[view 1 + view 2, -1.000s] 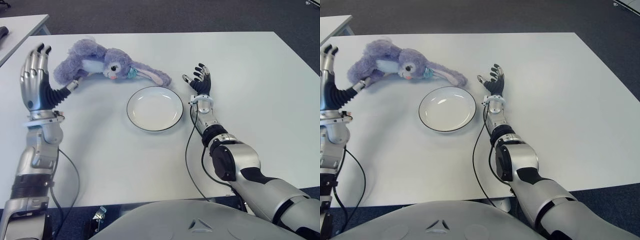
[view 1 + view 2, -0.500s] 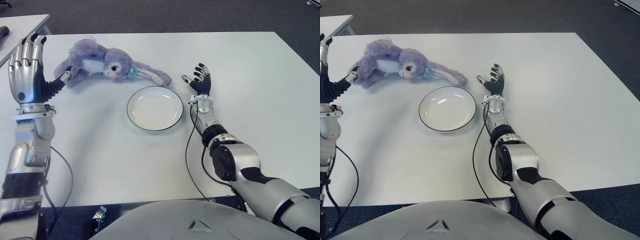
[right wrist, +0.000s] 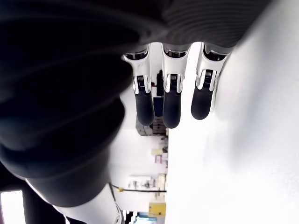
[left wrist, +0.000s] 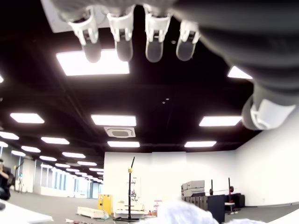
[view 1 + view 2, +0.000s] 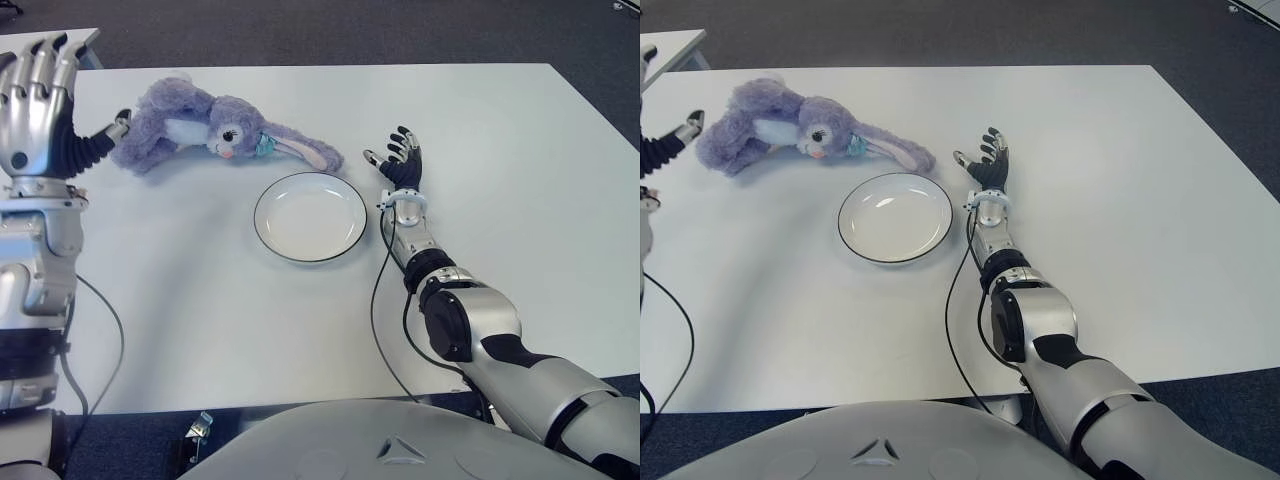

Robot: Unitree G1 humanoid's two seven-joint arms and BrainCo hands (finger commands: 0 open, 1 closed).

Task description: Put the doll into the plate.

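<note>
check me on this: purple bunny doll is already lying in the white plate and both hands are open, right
Not quite. Both eye views show the purple bunny doll lying on the table behind the white plate, which holds nothing. The left hand and right hand are indeed open.

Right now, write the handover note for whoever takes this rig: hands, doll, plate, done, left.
Left hand: raised at the table's far-left edge, fingers spread, holding nothing; its thumb tip is at the rear end of the doll, contact uncertain.
Right hand: open, idle, shows just right of the plate.
Doll: purple plush rabbit lying on its side on the white table, behind and left of the plate, one ear reaching toward the rim without entering it.
Plate: nothing in it.
Done: nothing yet; doll not grasped.
Left: grasp the doll, lift it, carry it to the plate, set it down, release.
</note>
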